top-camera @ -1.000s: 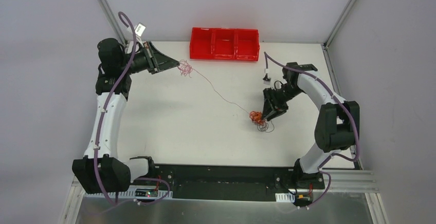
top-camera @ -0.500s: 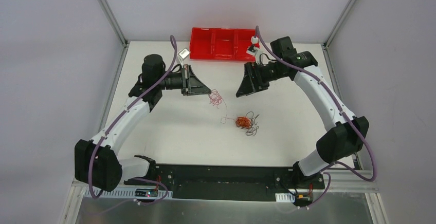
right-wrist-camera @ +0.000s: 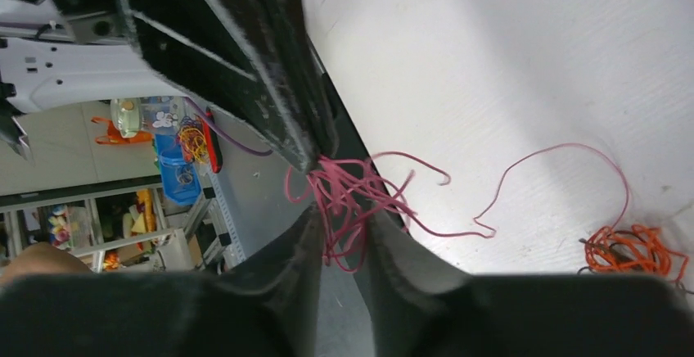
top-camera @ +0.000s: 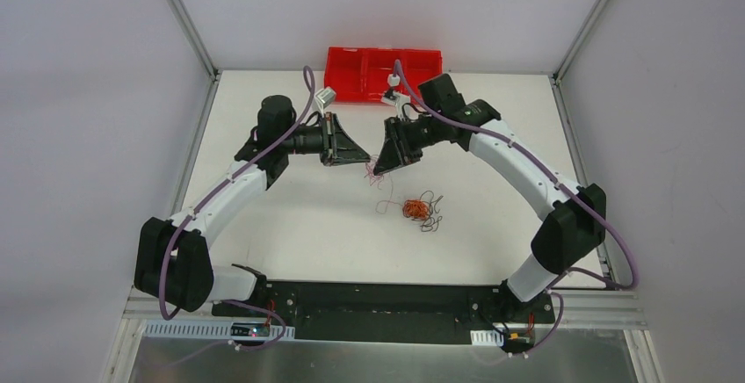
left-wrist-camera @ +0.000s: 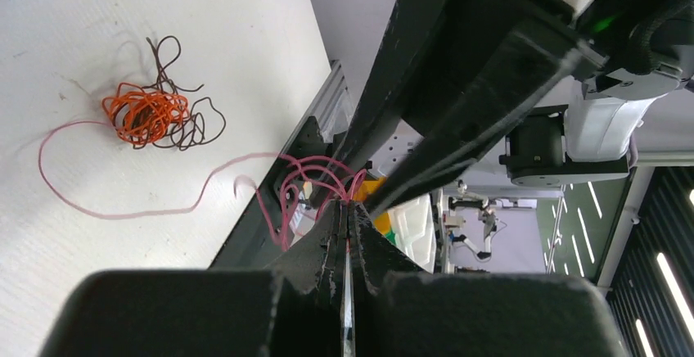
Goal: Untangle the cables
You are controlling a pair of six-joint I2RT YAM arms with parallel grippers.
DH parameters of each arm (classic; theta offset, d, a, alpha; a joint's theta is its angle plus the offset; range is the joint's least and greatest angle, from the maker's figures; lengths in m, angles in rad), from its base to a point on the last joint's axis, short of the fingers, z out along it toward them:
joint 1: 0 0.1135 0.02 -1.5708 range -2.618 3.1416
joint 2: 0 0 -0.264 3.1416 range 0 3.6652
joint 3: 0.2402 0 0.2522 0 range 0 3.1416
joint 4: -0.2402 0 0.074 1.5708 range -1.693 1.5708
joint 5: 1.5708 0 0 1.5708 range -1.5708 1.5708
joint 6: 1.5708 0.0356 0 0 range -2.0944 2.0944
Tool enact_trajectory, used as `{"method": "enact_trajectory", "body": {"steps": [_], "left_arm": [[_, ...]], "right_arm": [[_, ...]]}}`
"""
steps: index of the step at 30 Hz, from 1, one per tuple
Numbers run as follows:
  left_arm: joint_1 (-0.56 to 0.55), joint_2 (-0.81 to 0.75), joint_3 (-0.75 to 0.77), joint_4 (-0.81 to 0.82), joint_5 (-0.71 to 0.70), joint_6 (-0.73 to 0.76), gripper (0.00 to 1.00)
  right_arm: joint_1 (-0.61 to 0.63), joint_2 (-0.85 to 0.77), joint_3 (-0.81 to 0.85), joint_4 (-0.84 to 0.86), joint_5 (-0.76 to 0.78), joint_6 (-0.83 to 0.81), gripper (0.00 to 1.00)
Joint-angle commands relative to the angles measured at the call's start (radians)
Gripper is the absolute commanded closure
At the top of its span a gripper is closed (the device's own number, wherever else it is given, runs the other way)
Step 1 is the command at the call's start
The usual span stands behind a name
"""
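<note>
From above, a red plastic bin sits at the white table's far edge, and the orange and black wire ball lies nearer you.

In the left wrist view, your left gripper squeezes tight on the thin pink wire coil. The right gripper crowds close ahead.

In the right wrist view, its jaws stand slightly apart, with pink loops between them.

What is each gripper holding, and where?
Left gripper pinches the pink wire by its coiled end; right gripper straddles the same coil, grip uncertain.
</note>
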Motion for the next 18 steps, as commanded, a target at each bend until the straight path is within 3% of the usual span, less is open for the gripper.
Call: {"method": "enact_trajectory", "body": {"steps": [1,2,3,7,11,18], "left_arm": [[0.012,-0.029,0.013,0.016,0.017,-0.002,1.00],[0.025,-0.039,0.016,-0.010,0.021,0.014,1.00],[0.046,-0.047,0.020,-0.038,0.025,0.031,1.00],[0.162,-0.063,0.056,-0.170,0.047,0.143,1.00],[0.299,-0.091,0.061,-0.184,0.020,0.169,1.00],[0.335,-0.112,0.107,-0.258,0.004,0.267,1.00]], "right_arm": [[-0.001,-0.011,-0.025,0.025,0.077,-0.016,0.90],[-0.009,-0.024,-0.040,0.020,0.092,-0.027,0.98],[-0.028,-0.041,-0.053,0.015,0.101,-0.031,1.00],[-0.112,-0.086,-0.110,-0.021,0.091,-0.063,1.00],[-0.186,-0.113,-0.148,-0.066,0.076,-0.111,1.00],[-0.215,-0.124,-0.136,-0.092,0.041,-0.120,1.00]]}}
